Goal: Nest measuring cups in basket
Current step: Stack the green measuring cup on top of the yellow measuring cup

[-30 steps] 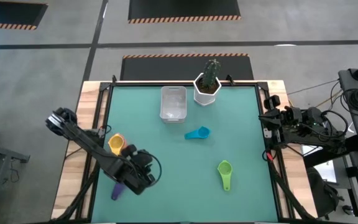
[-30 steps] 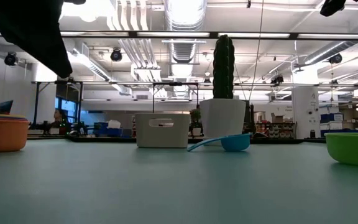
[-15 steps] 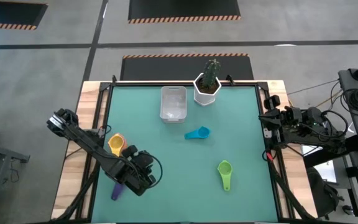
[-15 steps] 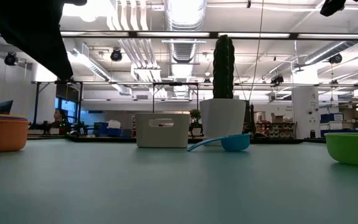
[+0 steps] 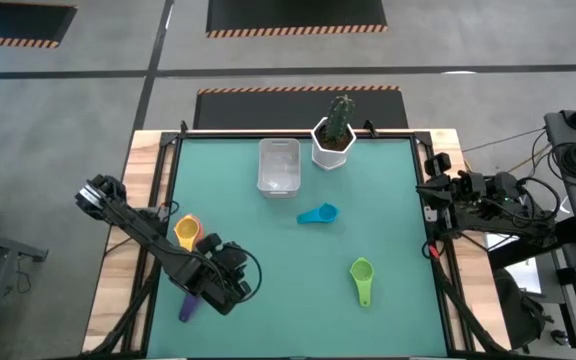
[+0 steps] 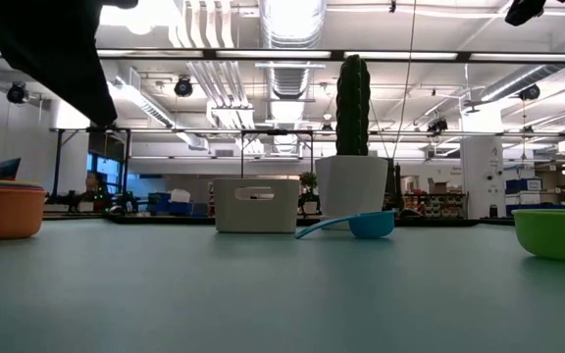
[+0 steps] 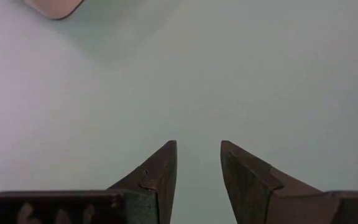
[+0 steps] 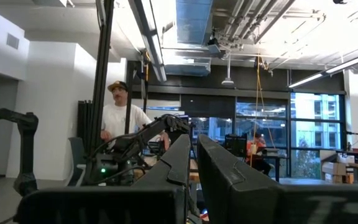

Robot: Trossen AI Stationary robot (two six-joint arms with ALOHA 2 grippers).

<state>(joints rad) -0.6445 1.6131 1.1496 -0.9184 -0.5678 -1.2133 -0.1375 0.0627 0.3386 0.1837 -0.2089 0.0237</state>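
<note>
A stack of measuring cups (image 5: 188, 232), yellow inside orange, stands on the teal mat at the left; in the low view this stack (image 6: 3, 211) is at the left edge. A purple cup (image 5: 186, 305) lies partly under my left arm. A blue cup (image 5: 318, 214) lies mid-table and a green cup (image 5: 362, 272) lies nearer and to the right. The clear basket (image 5: 279, 165) stands at the far middle. My left gripper (image 7: 197, 144) hovers open over bare mat right of the stack (image 5: 240, 278). My right gripper (image 8: 193, 138) is shut, raised at the table's right edge.
A white pot with a cactus (image 5: 333, 140) stands right of the basket at the far edge. Wooden boards (image 5: 148, 160) frame the mat. Bare mat lies between the stack, the blue cup and the green cup. A person shows in the room beyond the table (image 8: 120, 121).
</note>
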